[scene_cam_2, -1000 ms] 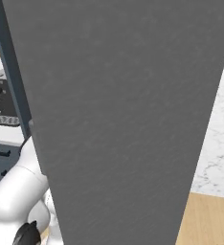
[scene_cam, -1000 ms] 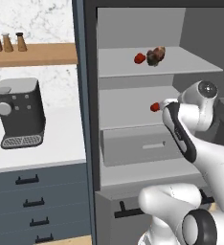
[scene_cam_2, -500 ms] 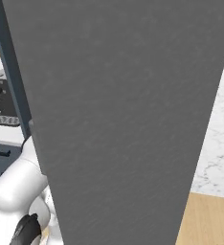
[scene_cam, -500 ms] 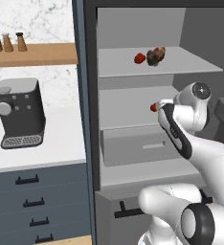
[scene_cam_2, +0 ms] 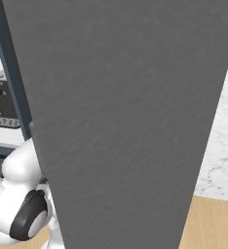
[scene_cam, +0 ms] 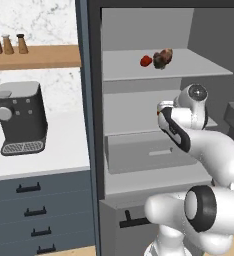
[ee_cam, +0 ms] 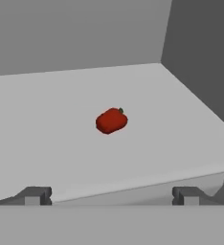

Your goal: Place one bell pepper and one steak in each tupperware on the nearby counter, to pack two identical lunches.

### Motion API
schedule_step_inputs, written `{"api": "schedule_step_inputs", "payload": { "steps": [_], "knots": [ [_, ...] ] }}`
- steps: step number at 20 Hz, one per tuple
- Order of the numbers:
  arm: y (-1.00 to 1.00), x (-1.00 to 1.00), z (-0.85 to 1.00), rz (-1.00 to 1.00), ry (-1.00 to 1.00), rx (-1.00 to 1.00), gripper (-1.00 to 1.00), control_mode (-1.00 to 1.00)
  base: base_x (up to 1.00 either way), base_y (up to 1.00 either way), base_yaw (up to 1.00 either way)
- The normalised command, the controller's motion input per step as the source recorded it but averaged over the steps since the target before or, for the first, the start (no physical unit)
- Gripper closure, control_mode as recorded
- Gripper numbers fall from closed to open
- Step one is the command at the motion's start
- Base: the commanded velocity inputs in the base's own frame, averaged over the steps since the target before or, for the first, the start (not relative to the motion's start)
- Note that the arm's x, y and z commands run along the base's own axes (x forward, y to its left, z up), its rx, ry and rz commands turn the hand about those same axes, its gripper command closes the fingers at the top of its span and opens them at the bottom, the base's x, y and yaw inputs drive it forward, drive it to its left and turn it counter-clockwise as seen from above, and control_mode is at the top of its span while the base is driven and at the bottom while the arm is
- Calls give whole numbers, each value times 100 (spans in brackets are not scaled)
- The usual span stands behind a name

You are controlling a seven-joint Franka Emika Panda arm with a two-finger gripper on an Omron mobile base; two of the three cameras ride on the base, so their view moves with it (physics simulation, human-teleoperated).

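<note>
1. On the middle shelf [ee_cam: 47,143] ahead, a pepper [ee_cam: 111,120] lies alone, well clear of walls and front edge.
2. My gripper [ee_cam: 111,195] is spread wide, holding nothing, short of the shelf lip.
3. One shelf up, another pepper [scene_cam: 146,61] sits beside the steak [scene_cam: 162,58].

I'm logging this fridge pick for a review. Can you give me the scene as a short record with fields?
setting: open grey fridge beside white counter
upper shelf: glossy red bell pepper next to mottled brown steak
hand view: second red bell pepper alone on grey shelf
gripper: open, short of that pepper
counter: black coffee machine
</note>
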Motion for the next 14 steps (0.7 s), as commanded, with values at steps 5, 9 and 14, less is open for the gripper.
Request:
{"api": "schedule_step_inputs", "payload": {
  "steps": [5,9,14],
  "knots": [
    [-1,28,-38,0,2,0,-100,-100,0,0,0],
    [-7,24,-20,0,0,4,-100,-100,0,0,0],
    [-3,32,0,0,0,4,-100,-100,0,0,0]
  ]
}}
